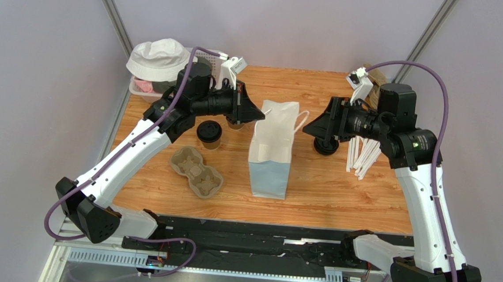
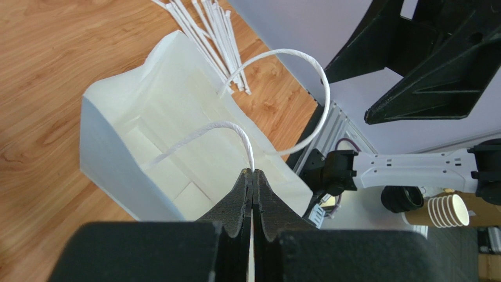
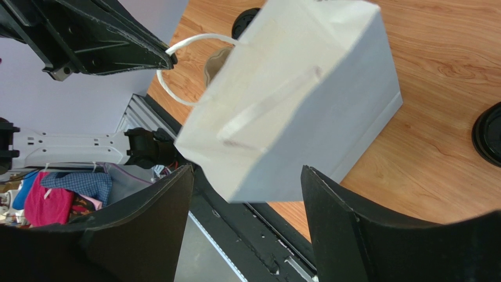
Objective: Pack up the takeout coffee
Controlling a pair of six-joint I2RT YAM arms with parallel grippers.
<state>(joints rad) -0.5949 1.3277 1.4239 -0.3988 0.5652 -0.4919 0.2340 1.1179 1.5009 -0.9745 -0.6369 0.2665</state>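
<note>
The takeout coffee [image 1: 209, 133], a brown paper cup with a black lid, stands on the table left of the white paper bag [image 1: 271, 149]. The bag stands upright and open at the table's middle. My left gripper [image 1: 260, 116] is above the bag's left rim, shut on one white twisted handle [image 2: 235, 130]. In the left wrist view the closed fingertips [image 2: 253, 174] pinch that handle over the empty bag [image 2: 147, 135]. My right gripper [image 1: 308, 128] is open and empty, just right of the bag's top. In the right wrist view [image 3: 247, 194] the bag's side [image 3: 306, 100] fills the space ahead.
A cardboard cup carrier [image 1: 196, 171] lies in front of the coffee. A loose black lid [image 1: 325, 147] sits under my right gripper, white straws [image 1: 362, 155] to its right. A white hat [image 1: 159, 57] on a basket is at the back left. Stacked paper cups [image 2: 448, 210] show in the left wrist view.
</note>
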